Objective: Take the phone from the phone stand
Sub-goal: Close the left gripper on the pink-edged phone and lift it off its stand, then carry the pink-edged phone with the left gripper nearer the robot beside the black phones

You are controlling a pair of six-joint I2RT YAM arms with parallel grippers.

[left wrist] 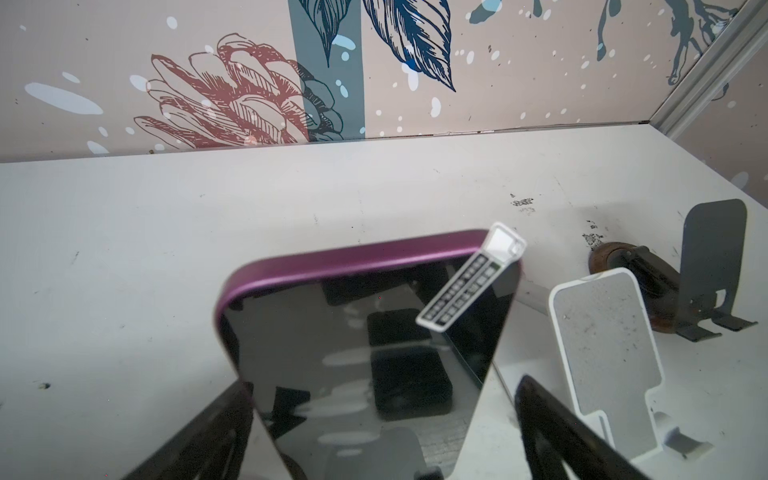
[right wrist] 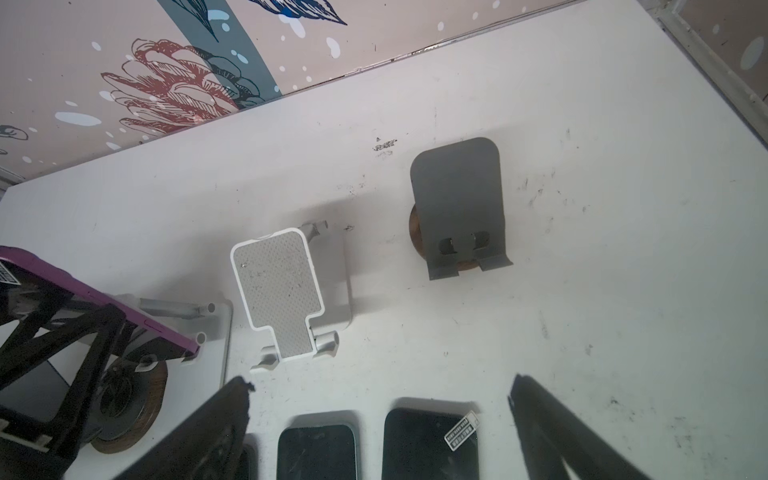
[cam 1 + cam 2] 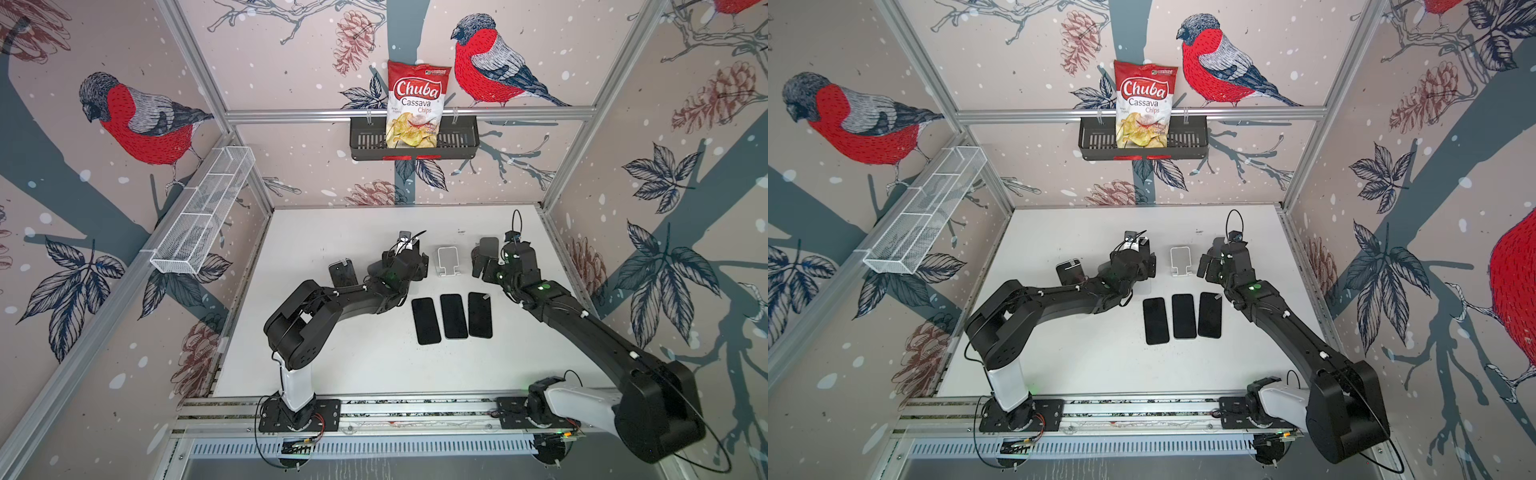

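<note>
A phone [image 1: 365, 374] with a purple edge and a white tag at one corner leans on a silver phone stand [image 2: 178, 309]. It also shows side-on in the right wrist view [image 2: 83, 291]. My left gripper [image 1: 384, 384] is open and straddles the phone, one finger on each side, with a gap of table showing beside one finger [image 1: 557, 432]. In both top views the left gripper [image 3: 422, 266] hides this phone. My right gripper [image 2: 380, 382] hangs open and empty above the table near the flat phones, to the right of the white stand [image 3: 482, 266].
An empty white stand [image 3: 446, 259] and an empty dark grey stand [image 3: 488, 247] stand right of the left gripper. Three dark phones [image 3: 454, 316] lie flat side by side in front. Another tagged phone [image 3: 343, 272] leans behind the left arm. A black basket [image 3: 461, 141] and a wire shelf [image 3: 203, 212] hang on the walls.
</note>
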